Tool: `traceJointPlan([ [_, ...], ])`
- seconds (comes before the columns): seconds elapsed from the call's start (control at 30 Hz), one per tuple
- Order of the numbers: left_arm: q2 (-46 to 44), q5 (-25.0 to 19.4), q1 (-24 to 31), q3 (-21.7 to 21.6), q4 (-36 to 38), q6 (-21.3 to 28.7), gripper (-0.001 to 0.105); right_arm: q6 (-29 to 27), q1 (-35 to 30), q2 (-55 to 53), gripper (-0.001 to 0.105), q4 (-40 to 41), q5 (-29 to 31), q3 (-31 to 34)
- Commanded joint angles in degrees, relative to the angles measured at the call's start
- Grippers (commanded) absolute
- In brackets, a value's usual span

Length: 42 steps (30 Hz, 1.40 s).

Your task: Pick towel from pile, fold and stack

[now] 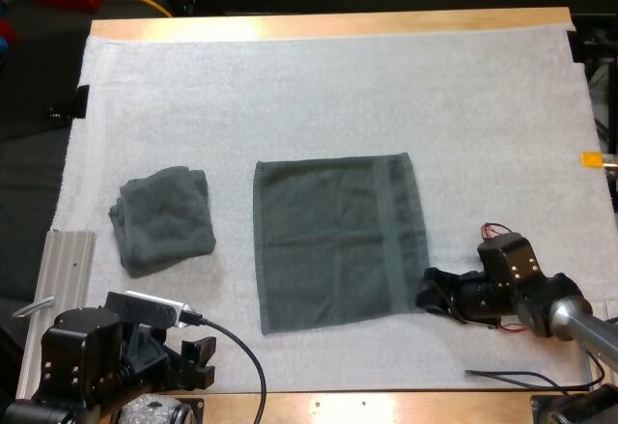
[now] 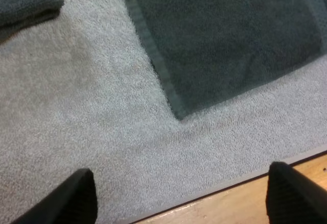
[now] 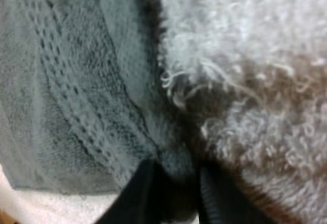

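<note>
One dark towel (image 1: pixel 338 240) lies spread flat in the middle of the white mat (image 1: pixel 319 96), edges fairly square and no fold in it yet, so the picking and laying-out part looks done and the folding is the step in hand. The right gripper (image 1: pixel 428 294) is down at this towel's near right corner. In the right wrist view its fingers (image 3: pixel 135 196) stand narrow, with the corner of the cloth drawn down between them, which I read as a pinch on the towel rather than a mere touch. The left gripper (image 1: pixel 201 361) hangs over the near side of the mat by the edge of the table (image 1: pixel 328 24), short of the towel's near left corner and touching nothing. Its fingers (image 2: pixel 76 198) are wide apart. Well to the left of the flat towel sits a second towel bundle (image 1: pixel 162 219), loosely doubled over and a little lumpy. I cannot tell whether it is a finished fold or one waiting its turn. What remains, by my reckoning, is for the left side to take its corner, for both to carry the near edge over to the far edge, then to fold again and stack.
</note>
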Motion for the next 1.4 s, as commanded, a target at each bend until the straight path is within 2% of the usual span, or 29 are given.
traceJointPlan([
  [0.0, -0.3, -0.6, -0.3, 0.0, -1.1, -0.2, 0.066, -0.7, 0.1, 0.7, 0.005, 1.1, 0.8, 0.5],
  [0.23, -0.3, -0.5, -0.3, 0.3, -5.8, -0.3, 0.066, -2.5, 0.1, 0.7, 0.002, 1.1, 0.8, 0.5],
  [0.33, 0.0, 0.9, -0.3, 1.0, -8.6, -1.5, 0.066, -2.5, 0.1, 0.7, 0.002, 1.1, 0.8, 0.5],
  [0.47, 0.8, 5.8, -0.3, 3.6, -11.1, -3.1, 0.066, -2.5, 0.1, 0.7, 0.002, 1.1, 0.8, 0.5],
  [0.63, 3.0, 6.8, -0.3, 7.7, -14.3, -5.4, 0.066, -2.5, 0.2, 0.7, 0.002, 1.1, 0.3, 0.5],
  [0.83, 7.8, 8.0, -0.3, 12.2, -17.1, -6.3, 0.066, -2.5, 1.8, 0.7, 0.002, 1.1, 0.5, 0.5],
  [1.03, 13.0, 15.5, -0.3, 17.1, -22.8, -7.7, 0.066, -2.5, 4.4, 0.7, 0.003, 1.1, 2.7, 0.5],
  [1.17, 17.2, 15.8, -0.3, 19.9, -27.0, -8.8, 0.066, -2.5, 4.7, 0.7, 0.003, 1.1, 3.9, 0.5],
  [1.37, 25.3, 18.0, -0.3, 20.7, -30.1, -9.1, 0.066, -2.5, 4.7, 0.7, 0.003, 1.1, 4.0, 0.5],
])
